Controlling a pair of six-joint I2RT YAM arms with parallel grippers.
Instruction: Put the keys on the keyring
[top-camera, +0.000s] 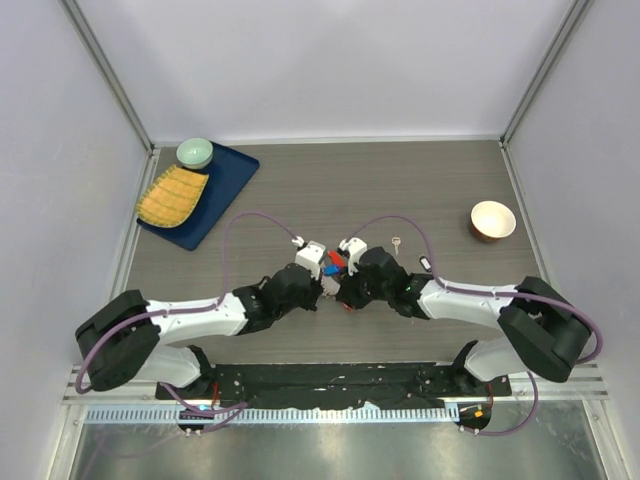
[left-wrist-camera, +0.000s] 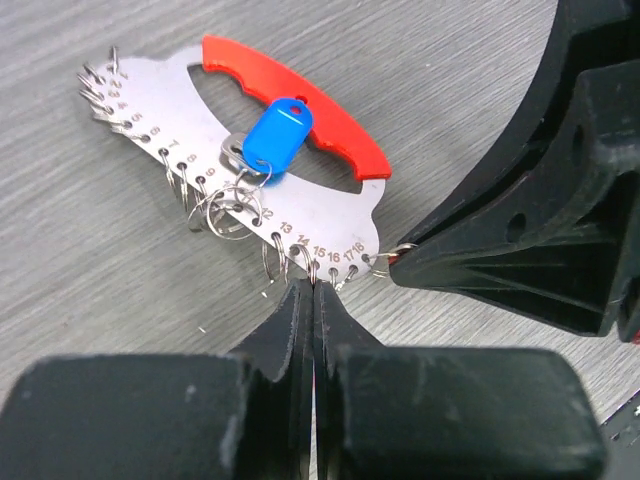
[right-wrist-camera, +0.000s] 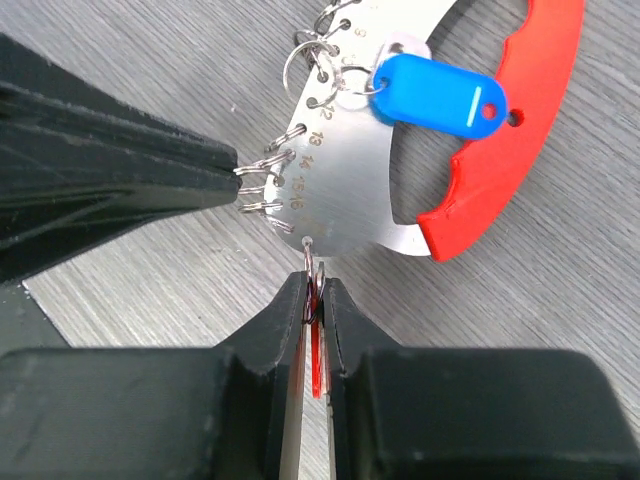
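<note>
The keyring (left-wrist-camera: 300, 205) is a flat metal plate with numbered holes, small wire rings along its edge, a red curved tag (left-wrist-camera: 300, 100) and a blue tag (left-wrist-camera: 275, 135). It lies on the table between both arms (top-camera: 335, 263). My left gripper (left-wrist-camera: 312, 290) is shut, pinching one small ring at the plate's edge. My right gripper (right-wrist-camera: 316, 285) is shut on the red-headed key (right-wrist-camera: 317, 350), held edge-on. The key's tip meets the ring in the plate's end hole (right-wrist-camera: 308, 245). The silver key (top-camera: 397, 243) lies loose behind the right arm.
A small black oval fob (top-camera: 424, 264) lies beside the right forearm. A blue tray (top-camera: 225, 190) at the back left carries a yellow ridged piece (top-camera: 172, 196) and a green bowl (top-camera: 195, 152). A tan bowl (top-camera: 492, 220) stands at the right.
</note>
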